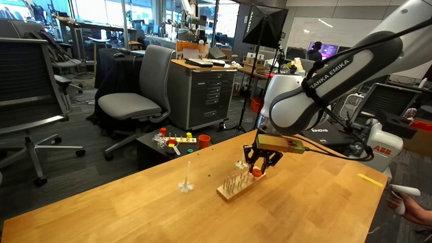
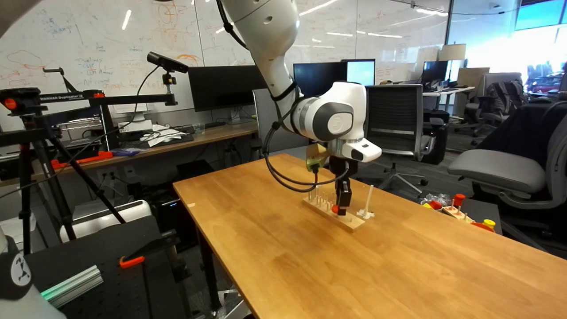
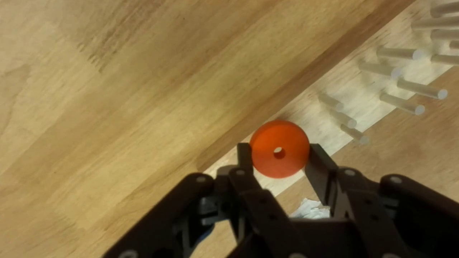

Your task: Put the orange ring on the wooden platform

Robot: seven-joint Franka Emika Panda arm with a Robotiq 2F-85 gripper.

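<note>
Orange ring [image 3: 279, 136] is pinched in the jaws of your gripper [image 3: 281, 154], over the wooden platform [image 2: 354, 223] and near its pegs [image 3: 398, 53]; whether ring and platform touch, you cannot tell. Near the platform, a thin stick [image 2: 369, 199] stands upright on your table [image 1: 135, 202].

Orange ring [image 2: 335, 208] partly behind the gripper [image 2: 342, 210] in an exterior view
There, whiteboard writing [image 2: 90, 59] at ten o'clock is too small for me. In my wrist view the ring covers part of the wooden platform [image 3: 315, 122], and pegs [image 3: 435, 23] are cut off at the two o'clock edge.
</note>
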